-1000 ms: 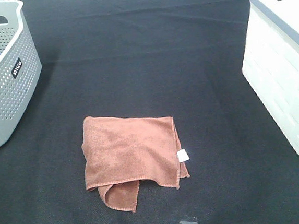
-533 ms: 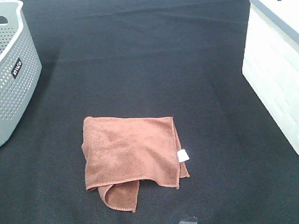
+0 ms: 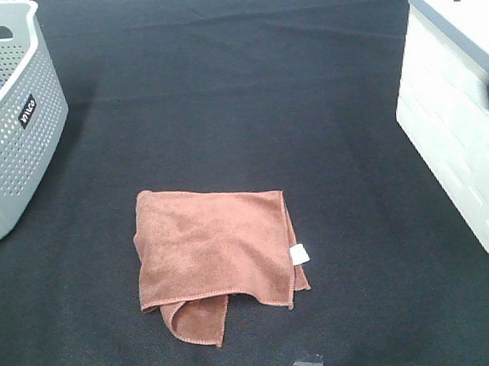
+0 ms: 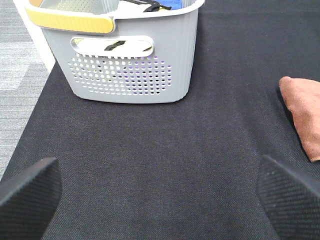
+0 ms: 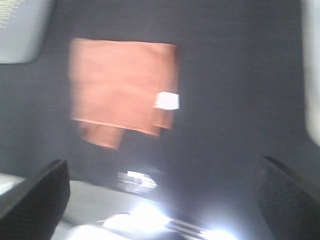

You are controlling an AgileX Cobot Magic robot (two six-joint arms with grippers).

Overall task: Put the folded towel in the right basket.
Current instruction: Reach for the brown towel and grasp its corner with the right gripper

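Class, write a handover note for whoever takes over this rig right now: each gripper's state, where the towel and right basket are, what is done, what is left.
Left gripper: open, empty, over the black table, facing the grey basket.
Right gripper: open, empty, towel in its blurred view.
Folded towel: flat on the table between the baskets, ungrasped.
Right basket: at the table's right edge, apart from the towel.
Done: nothing yet.
Left: grasp the towel, carry it over, release it in the right basket.
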